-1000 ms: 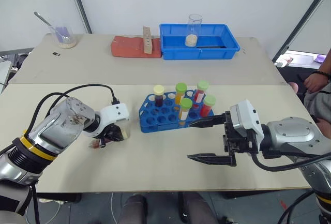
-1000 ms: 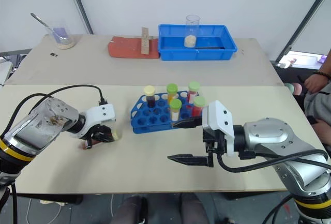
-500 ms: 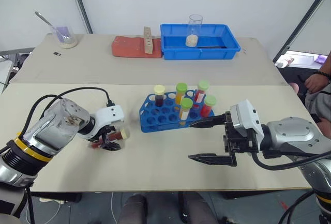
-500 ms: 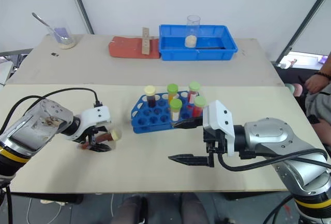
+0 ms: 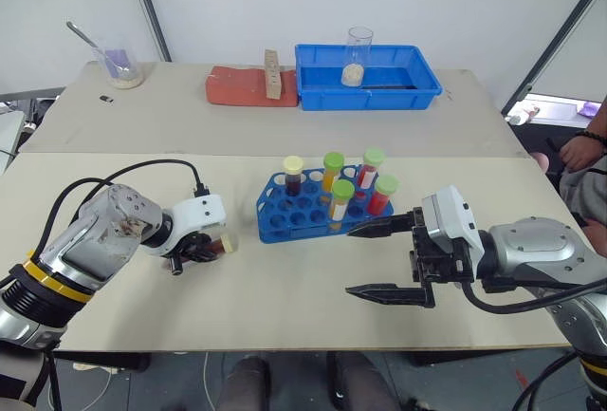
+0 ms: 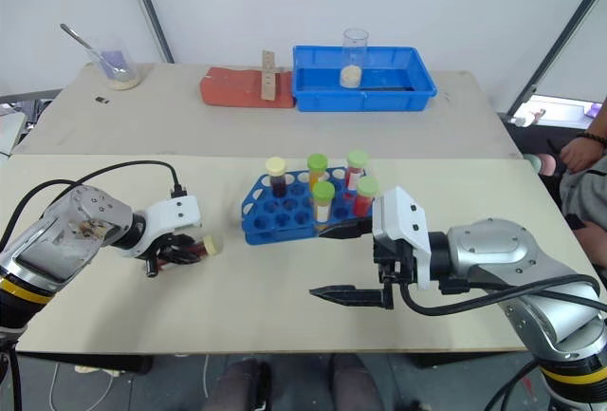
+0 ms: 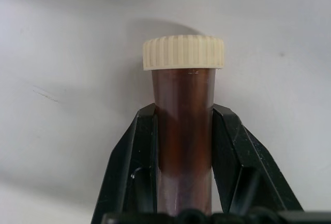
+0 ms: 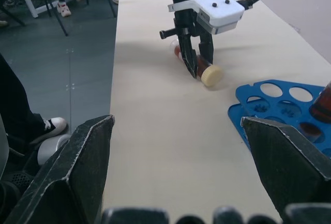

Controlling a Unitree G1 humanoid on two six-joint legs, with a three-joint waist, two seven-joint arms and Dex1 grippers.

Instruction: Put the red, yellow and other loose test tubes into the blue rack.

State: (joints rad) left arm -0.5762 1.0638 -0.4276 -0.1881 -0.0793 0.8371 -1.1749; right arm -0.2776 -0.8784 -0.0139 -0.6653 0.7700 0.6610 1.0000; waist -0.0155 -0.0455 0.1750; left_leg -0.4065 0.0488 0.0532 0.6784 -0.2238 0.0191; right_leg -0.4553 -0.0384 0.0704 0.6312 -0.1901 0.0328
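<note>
1. The left gripper [image 7: 183, 146] is clamping a loose test tube [image 7: 183, 125] filled with dark brown liquid; both black fingers [image 7: 137, 167] are pressing against the tube's sides below its cream screw cap [image 7: 183, 52]
2. The held tube is lying low over the beige table [image 5: 285, 288], cap pointing toward the blue rack [image 5: 303, 210], which is sitting near it to the robot's right
3. The rack is carrying five upright capped tubes along its far and right side: a dark tube with a pale yellow cap [image 5: 292, 174], an orange tube with a green cap [image 5: 332, 170], a white-and-orange tube with a green cap [image 5: 340, 199], and two red tubes with green caps [image 5: 372, 166] [image 5: 383, 193]; the near-left holes are standing unfilled
4. The right gripper [image 5: 379, 259] is hanging just beside the rack's right end with its fingers spread wide, gripping nothing
5. A blue bin [image 5: 365, 77] holding a clear beaker [image 5: 357, 55], a red brick-like block [image 5: 242, 85] and a glass with a spoon [image 5: 119, 65] are resting at the table's far edge, well apart from the rack
</note>
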